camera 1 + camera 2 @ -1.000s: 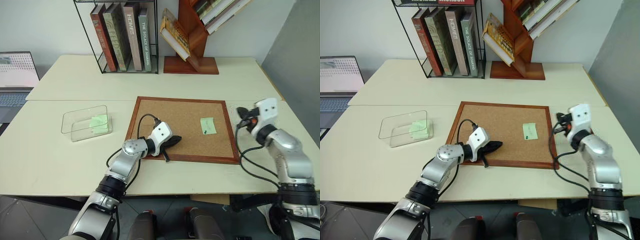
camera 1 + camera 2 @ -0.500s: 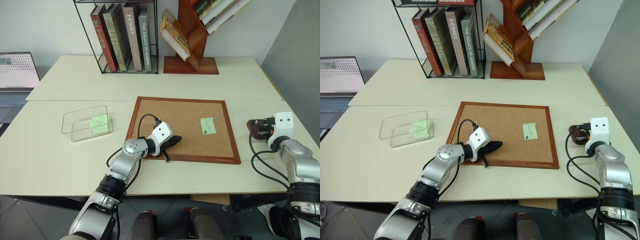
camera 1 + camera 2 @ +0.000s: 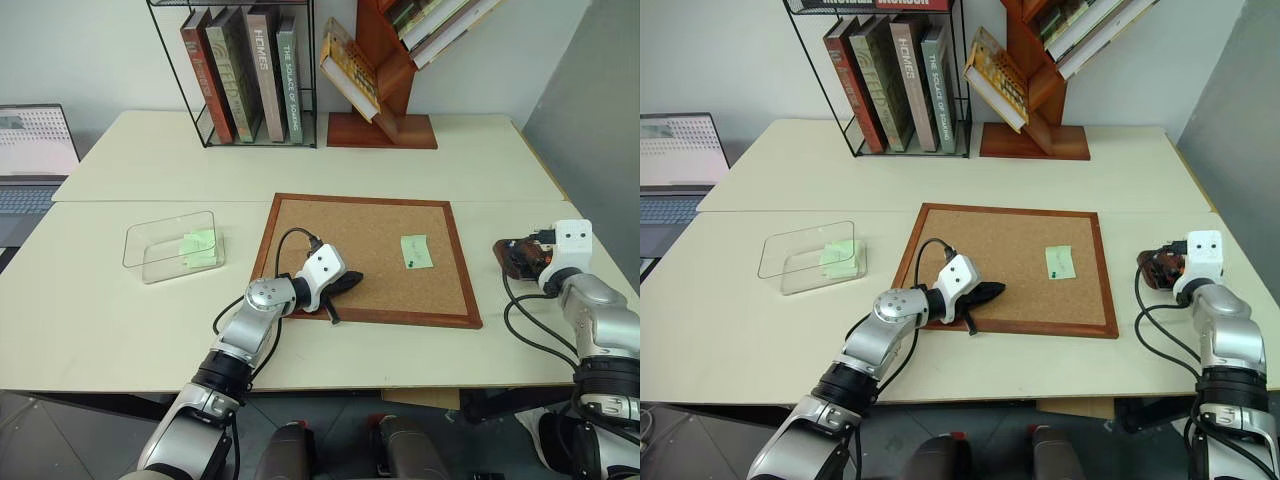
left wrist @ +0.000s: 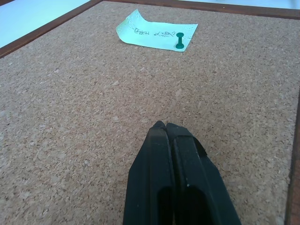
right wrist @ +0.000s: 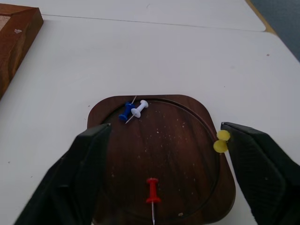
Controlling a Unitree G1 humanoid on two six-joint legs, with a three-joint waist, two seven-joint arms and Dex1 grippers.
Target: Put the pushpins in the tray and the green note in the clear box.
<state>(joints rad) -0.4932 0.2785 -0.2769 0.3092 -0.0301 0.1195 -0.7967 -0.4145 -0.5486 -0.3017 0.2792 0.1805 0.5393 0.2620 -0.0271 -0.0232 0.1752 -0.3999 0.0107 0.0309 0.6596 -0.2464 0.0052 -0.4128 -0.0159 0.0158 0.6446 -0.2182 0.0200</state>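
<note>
Right gripper [image 5: 164, 164] fingers [image 5: 84, 173] spread wide on either side of the tray [image 5: 161, 154], nothing pinched; the tray sits on the bench [image 3: 150, 320] at the far right, just past the right edge of the corkboard [image 3: 370, 255]. Inside the tray: a red pin [image 5: 152, 197], a blue pin [image 5: 125, 111] and a white pin [image 5: 139, 108] lying loose, plus a yellow pin [image 5: 221, 141] at the rim right against the inner face of one finger, can't tell if it is fully down in the tray or stuck to the finger. Left gripper [image 4: 164, 127] fingers pressed together, empty, tips resting low over the near left part of the corkboard, pointing toward the green note [image 4: 157, 35]. That note lies on the right half of the board, one corner curled, pinned by a green pin [image 4: 179, 41]. Clear box [image 3: 172, 245] sits on the left of the bench, well apart from the board, with another green note [image 3: 198, 245] already inside. Progress, judging from this: four pins delivered or nearly so, one note boxed. Left: pull the green pin, carry it right to the tray, then move the last note across to the box.
</note>
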